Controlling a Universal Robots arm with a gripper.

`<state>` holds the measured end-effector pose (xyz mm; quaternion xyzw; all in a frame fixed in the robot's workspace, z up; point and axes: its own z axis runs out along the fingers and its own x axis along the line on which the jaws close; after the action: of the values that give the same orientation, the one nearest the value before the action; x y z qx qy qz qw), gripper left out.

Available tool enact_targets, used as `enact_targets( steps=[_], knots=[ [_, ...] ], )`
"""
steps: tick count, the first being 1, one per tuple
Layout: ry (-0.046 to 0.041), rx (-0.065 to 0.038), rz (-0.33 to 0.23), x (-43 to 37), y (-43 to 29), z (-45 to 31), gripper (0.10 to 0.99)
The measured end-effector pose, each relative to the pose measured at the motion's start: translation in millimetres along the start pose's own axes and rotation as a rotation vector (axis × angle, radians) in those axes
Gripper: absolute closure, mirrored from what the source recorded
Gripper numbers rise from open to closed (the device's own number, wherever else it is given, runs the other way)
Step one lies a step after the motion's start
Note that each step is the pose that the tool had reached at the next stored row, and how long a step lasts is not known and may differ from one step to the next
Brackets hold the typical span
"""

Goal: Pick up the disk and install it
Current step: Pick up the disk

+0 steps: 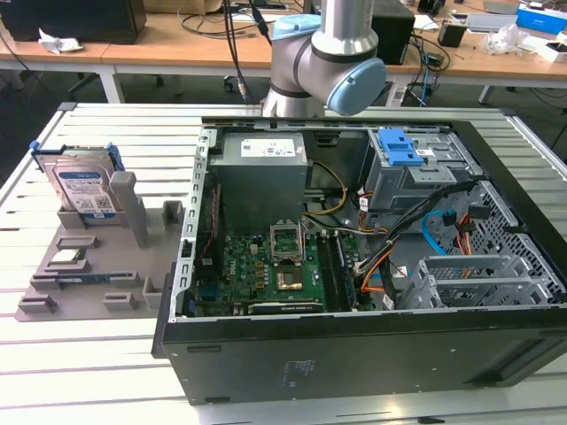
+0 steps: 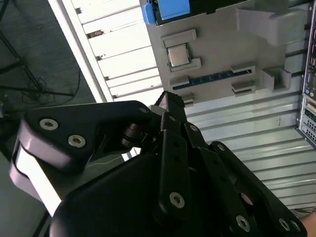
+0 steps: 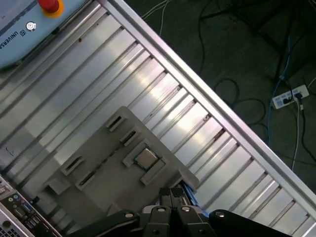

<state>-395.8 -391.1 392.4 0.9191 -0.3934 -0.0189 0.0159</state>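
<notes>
Open on its side, the computer case leaves its inside reachable from above. Beside it, on the exterior view's left, a grey holder props the disk upright, its top edge free for grasping. Above the holder, the gripper seems pinched narrow, holding nothing.

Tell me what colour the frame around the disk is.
Bright blue frame edging the silver disk; clearest in the exterior view.

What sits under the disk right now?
The disk stands on edge in a slot of the grey holder tray, which lies on the slatted table. The slot's front wall covers its lower edge.
</notes>
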Motion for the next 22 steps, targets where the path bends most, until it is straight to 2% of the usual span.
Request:
enact_targets(
  steps=[22],
  knots=[
    [-0.0152, 0.006, 0.402, 0.0, 0.0, 0.8, 0.980]
  ],
)
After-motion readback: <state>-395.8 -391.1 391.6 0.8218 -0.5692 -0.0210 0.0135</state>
